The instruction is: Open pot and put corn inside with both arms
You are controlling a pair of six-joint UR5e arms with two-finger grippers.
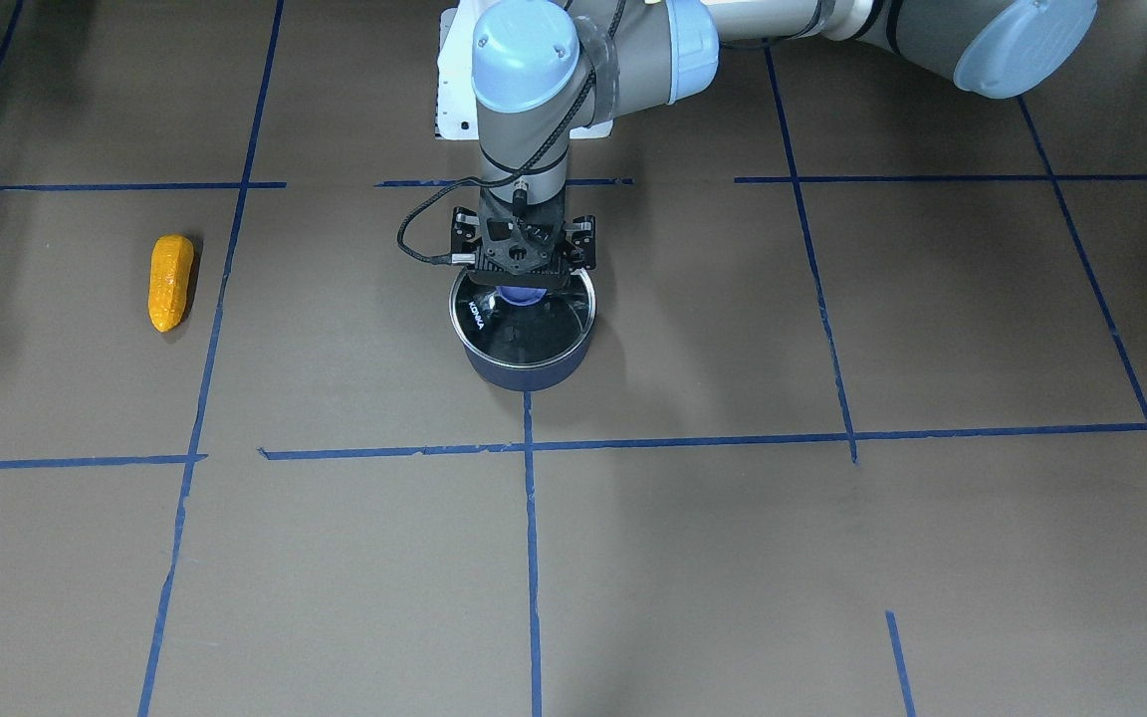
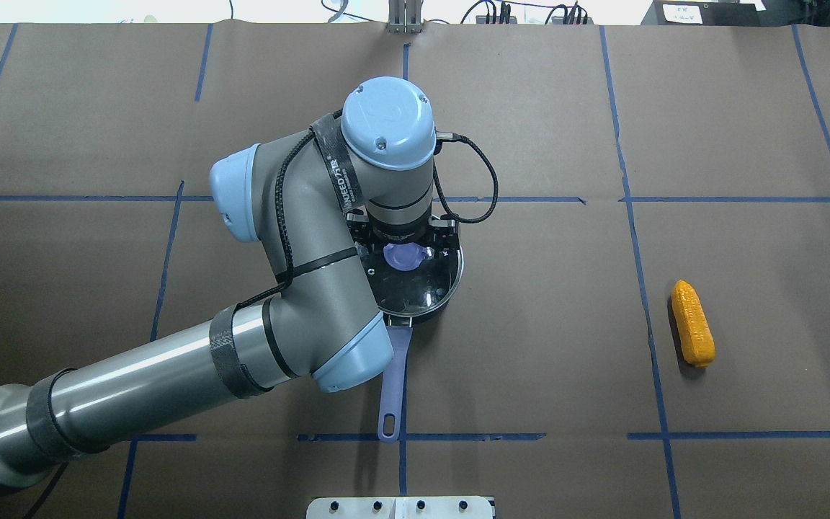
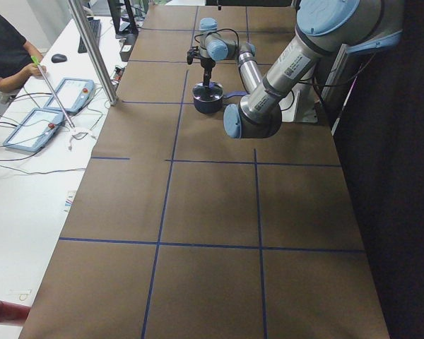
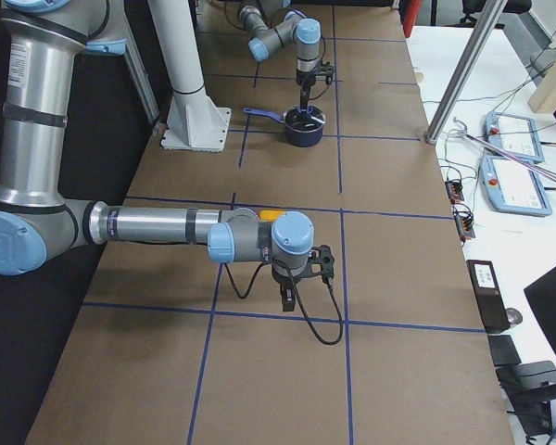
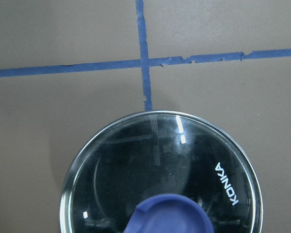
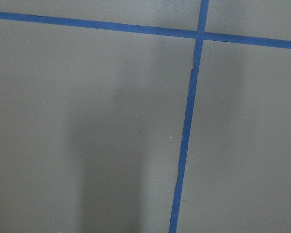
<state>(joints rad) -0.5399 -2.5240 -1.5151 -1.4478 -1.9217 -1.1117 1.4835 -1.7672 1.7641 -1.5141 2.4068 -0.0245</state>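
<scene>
The dark navy pot (image 1: 524, 370) stands mid-table with its round glass lid (image 1: 524, 324) on it; its purple-blue handle (image 2: 393, 382) points toward the robot. My left gripper (image 1: 524, 274) hangs straight down over the lid's purple knob (image 5: 169, 213), its linkages spread wide, so it looks open about the knob. The orange-yellow corn (image 2: 692, 322) lies on the table far to the robot's right. My right gripper (image 4: 285, 298) shows only in the exterior right view, low over the table near the corn (image 4: 271, 215); I cannot tell whether it is open or shut.
Brown paper with blue tape lines (image 1: 529, 448) covers the table. The white central stand (image 4: 190, 120) rises at the robot's edge. Teach pendants (image 3: 53, 106) and an operator are on the side table beyond the far edge.
</scene>
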